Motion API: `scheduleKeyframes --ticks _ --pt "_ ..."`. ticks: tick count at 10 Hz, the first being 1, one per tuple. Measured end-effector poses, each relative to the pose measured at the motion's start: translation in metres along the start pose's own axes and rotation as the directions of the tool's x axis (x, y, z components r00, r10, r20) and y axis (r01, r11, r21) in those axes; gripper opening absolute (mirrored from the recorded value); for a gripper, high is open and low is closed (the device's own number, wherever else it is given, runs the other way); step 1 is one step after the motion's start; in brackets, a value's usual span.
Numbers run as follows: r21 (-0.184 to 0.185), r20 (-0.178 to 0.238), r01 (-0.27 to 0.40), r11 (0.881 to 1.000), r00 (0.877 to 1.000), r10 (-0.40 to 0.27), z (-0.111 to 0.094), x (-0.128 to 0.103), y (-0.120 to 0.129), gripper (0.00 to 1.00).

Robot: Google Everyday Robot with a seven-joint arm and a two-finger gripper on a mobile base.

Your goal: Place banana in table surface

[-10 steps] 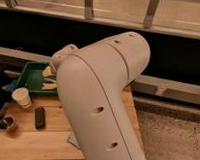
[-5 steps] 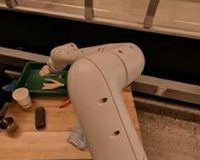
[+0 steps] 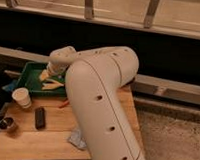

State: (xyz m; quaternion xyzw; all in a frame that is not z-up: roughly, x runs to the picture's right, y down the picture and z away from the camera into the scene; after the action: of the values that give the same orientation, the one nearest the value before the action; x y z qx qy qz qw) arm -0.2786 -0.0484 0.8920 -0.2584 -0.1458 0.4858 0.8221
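My gripper [image 3: 49, 72] is at the end of the big white arm [image 3: 100, 94], reaching down over the green tray [image 3: 26, 76] at the back left of the wooden table [image 3: 46, 137]. The wrist hides most of it. A pale yellow banana [image 3: 53, 84] lies in the tray right below and beside the gripper. I cannot tell whether the gripper touches it.
A white paper cup [image 3: 21, 97] stands in front of the tray. A black bar-shaped object [image 3: 40, 117], a small metal cup [image 3: 7, 123], a thin orange item [image 3: 65, 104] and a crumpled wrapper [image 3: 77, 138] lie on the table. A dark wall and a rail run behind.
The arm has swung so that its elbow sits lower and slightly further left in view. The wrist has come down closer over the green tray.
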Motion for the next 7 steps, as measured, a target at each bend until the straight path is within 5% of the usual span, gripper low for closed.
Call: scheduleKeyframes --ticks 7 --pt "-0.023 -0.018 -0.016 1.0 1.0 0.016 0.015 0.012 0.0 0.8"
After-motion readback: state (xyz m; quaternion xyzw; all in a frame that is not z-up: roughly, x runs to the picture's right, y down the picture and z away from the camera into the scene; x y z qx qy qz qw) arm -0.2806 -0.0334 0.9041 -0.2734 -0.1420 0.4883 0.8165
